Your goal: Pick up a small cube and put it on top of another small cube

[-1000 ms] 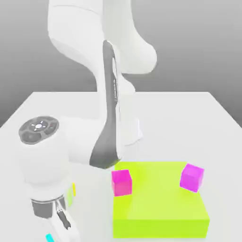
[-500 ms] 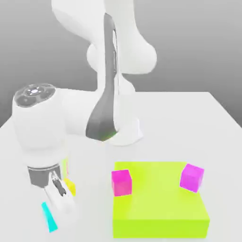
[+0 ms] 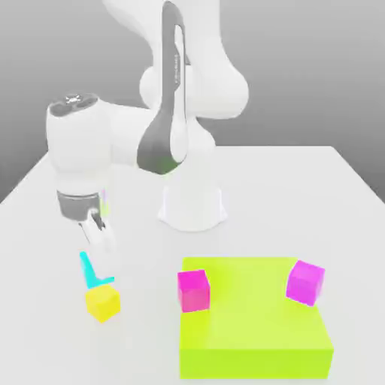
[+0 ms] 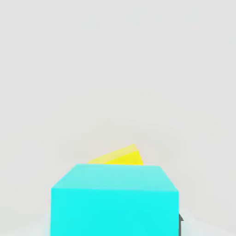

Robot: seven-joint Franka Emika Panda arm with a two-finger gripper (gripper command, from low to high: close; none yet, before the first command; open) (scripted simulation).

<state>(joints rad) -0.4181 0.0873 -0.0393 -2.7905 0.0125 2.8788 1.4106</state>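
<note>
The gripper hangs below the white wrist on the exterior view's left, fingers pointing down at the table, and the jaws are clamped on the cyan cube. From the exterior view that cube shows as a thin tilted sliver of cyan at the fingertips, lifted clear of the table. The hand view gives the better look: the cyan cube sits big and square in the grip, a dark edge of a finger pad just peeking past one lower corner.

Right beneath it is the yellow cube, resting on the white table, turned a little so a corner faces the camera. In the hand view the yellow cube pokes out just beyond the cyan one's far edge. The cyan cube's low tip comes right down to the yellow cube's top; contact or a small gap, I cannot tell.

Out to the exterior view's right lies the flat lime-green block, well apart from the two small cubes. Two magenta cubes sit on top of it: one near its left edge, the other at the far right corner.

Behind it all stands the arm's white base.
</note>
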